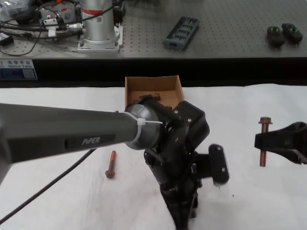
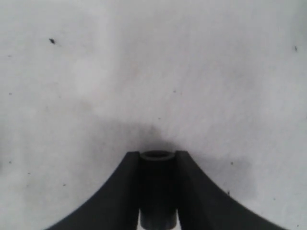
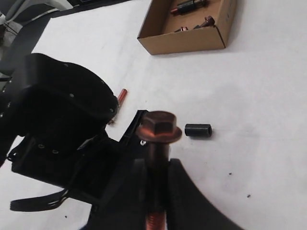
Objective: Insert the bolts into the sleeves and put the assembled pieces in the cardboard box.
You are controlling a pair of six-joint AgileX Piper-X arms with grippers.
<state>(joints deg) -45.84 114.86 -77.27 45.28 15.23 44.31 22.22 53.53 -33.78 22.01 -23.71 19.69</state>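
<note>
The right tool (image 3: 156,167) clamps a bolt (image 3: 157,143), upright and head up, right of the cardboard box (image 1: 152,85). The left tool (image 2: 157,157) grips a sleeve (image 2: 158,189) on the box's near side, leftward of the bolt.

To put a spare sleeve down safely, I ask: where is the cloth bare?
Bare cloth lies between the cardboard box and the bolt in the right claw. Crowded in the middle, around the left arm and the loose bolt.

Two separate bolts (image 1: 263,143) (image 1: 111,165) are counted, along with two empty sleeves (image 2: 157,187) (image 3: 198,130) and one cardboard box (image 3: 182,42). At least two assembled pieces (image 3: 189,5) are seen inside it, their exact number unclear.
</note>
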